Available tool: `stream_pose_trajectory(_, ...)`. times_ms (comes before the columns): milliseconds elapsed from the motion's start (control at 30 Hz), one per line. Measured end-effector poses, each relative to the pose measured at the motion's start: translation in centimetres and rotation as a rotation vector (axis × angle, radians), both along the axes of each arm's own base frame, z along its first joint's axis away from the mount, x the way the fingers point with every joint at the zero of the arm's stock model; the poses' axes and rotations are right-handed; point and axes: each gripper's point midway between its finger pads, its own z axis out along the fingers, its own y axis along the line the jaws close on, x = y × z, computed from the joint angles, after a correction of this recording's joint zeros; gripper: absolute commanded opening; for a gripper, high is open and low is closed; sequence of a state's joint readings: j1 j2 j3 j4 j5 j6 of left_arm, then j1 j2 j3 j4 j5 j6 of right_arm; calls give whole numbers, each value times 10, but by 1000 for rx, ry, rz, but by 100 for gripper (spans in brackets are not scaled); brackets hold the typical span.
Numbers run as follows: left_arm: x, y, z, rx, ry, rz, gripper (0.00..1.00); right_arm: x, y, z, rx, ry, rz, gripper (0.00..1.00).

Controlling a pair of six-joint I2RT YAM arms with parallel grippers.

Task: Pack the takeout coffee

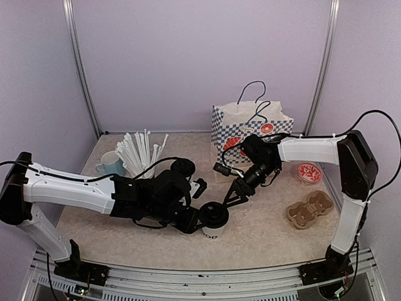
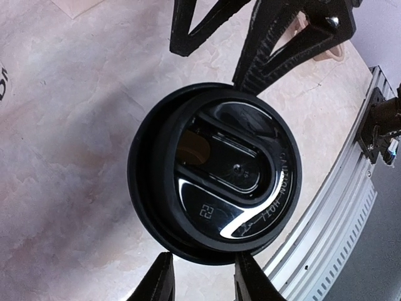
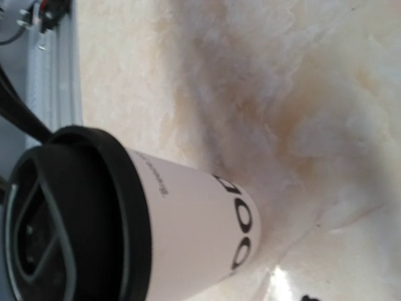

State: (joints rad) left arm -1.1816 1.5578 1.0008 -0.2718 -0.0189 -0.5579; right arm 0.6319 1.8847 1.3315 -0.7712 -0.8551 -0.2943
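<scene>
One takeout coffee cup [image 1: 213,221], white with a black lid, stands upright near the table's front middle. From above, the left wrist view shows its lid [image 2: 216,182]; the right wrist view shows its lettered white side [image 3: 200,232]. My left gripper [image 2: 203,280] is open just beside the lid's rim, with nothing between its fingertips [image 2: 156,279]. My right gripper [image 1: 234,194] hangs open a little behind and right of the cup, one fingertip at the lid's rim; its fingers [image 2: 276,44] show in the left wrist view but not in its own. A second lidded cup [image 1: 183,167] stands behind my left arm.
A blue-and-white checkered paper bag [image 1: 250,128] stands open at the back centre. A black cup of white straws [image 1: 141,153] and a light-blue mug [image 1: 111,164] are back left. A cardboard cup carrier [image 1: 309,209] and a red-topped round tub [image 1: 309,172] lie right. The metal rail [image 2: 338,207] runs close by the cup.
</scene>
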Motion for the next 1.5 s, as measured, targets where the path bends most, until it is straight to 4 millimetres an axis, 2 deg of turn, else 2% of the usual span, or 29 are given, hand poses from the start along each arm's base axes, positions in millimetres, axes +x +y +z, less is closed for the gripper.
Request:
stream_pose_trajectory(233,9,5,9,65,-76,-9,34,2,-5,7,-67,-148,20,76)
stream_pose_trajectory(400,11,0,33,69,-149,-43,34,3,-12,20,-87,-233,29,79)
stream_pose_trajectory(500,17,-3,70,46,-235,-51,37,1,-14,38,-69,-287,44,81)
stream_pose_trajectory(633,32,2,138,-17,-383,-22,42,4,-11,84,9,-412,53,83)
stream_pose_trajectory(733,46,15,183,-70,-473,18,43,4,-11,114,64,-491,55,84)
stream_pose_trajectory(800,60,27,198,-76,-511,56,46,2,-11,124,88,-518,64,85)
stream_pose_trajectory(900,77,41,200,-46,-545,106,61,-1,-11,125,105,-529,86,89)
stream_pose_trajectory(933,81,43,197,-33,-555,116,67,-2,-11,123,107,-529,97,97)
stream_pose_trajectory(967,83,45,192,-23,-562,118,72,-5,-11,119,108,-527,112,99)
stream_pose_trajectory(1100,81,55,159,25,-575,111,79,-25,-12,96,102,-523,199,99)
stream_pose_trajectory(1200,80,61,149,29,-580,112,81,-49,-10,79,82,-541,281,99)
stream_pose_trajectory(1233,80,63,148,22,-585,117,93,-56,-10,76,78,-556,303,99)
stream_pose_trajectory(1267,80,65,150,13,-592,125,98,-59,-9,76,75,-569,317,99)
stream_pose_trajectory(1400,84,75,168,-48,-629,189,99,-63,-2,76,65,-647,353,99)
stream_pose_trajectory(1500,99,94,189,-100,-642,297,99,-58,3,69,34,-686,359,95)
